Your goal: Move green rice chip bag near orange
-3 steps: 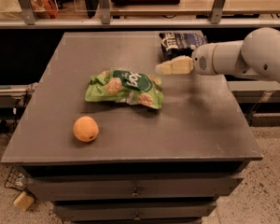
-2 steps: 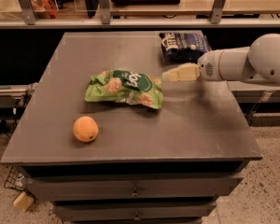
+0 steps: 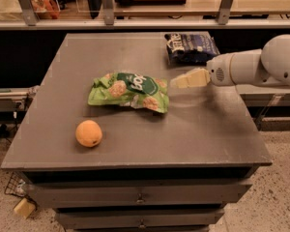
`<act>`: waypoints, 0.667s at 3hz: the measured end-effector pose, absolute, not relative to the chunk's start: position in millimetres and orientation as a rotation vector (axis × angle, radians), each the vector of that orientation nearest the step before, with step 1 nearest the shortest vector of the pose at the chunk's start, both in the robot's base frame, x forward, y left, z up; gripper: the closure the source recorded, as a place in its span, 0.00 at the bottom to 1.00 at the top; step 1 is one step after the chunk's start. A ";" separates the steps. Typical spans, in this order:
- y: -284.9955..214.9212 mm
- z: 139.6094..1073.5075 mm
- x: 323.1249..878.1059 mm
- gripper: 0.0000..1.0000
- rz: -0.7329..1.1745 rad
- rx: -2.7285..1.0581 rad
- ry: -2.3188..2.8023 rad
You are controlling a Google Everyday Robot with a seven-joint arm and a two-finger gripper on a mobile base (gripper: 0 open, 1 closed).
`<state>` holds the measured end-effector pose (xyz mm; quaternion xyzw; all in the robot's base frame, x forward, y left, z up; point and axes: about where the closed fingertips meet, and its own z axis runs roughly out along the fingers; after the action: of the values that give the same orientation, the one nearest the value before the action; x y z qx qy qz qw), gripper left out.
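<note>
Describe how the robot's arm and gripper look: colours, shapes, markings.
The gripper, just right of the green rice chip bag, is pale cream and blocky. The arm behind it is a smooth white cylinder with a small round dotted patch near the wrist, ending in a large rounded white joint. No cables or sleeves show.

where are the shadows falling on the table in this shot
Camera view: the gripper, right of the green rice chip bag, casts a soft shadow on the table beneath; bag and orange darken their near edges.

hand (image 3: 178,82) beside green rice chip bag (image 3: 128,91) | path to orange (image 3: 89,133) open
</note>
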<state>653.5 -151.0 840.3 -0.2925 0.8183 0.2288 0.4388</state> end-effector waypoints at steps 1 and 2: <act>-119.2 884.5 668.4 0.00 0.506 -0.810 1.942; -89.4 958.6 682.5 0.00 0.402 -0.904 1.790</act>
<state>682.5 -89.4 958.6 -0.3772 0.7469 0.1676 0.5214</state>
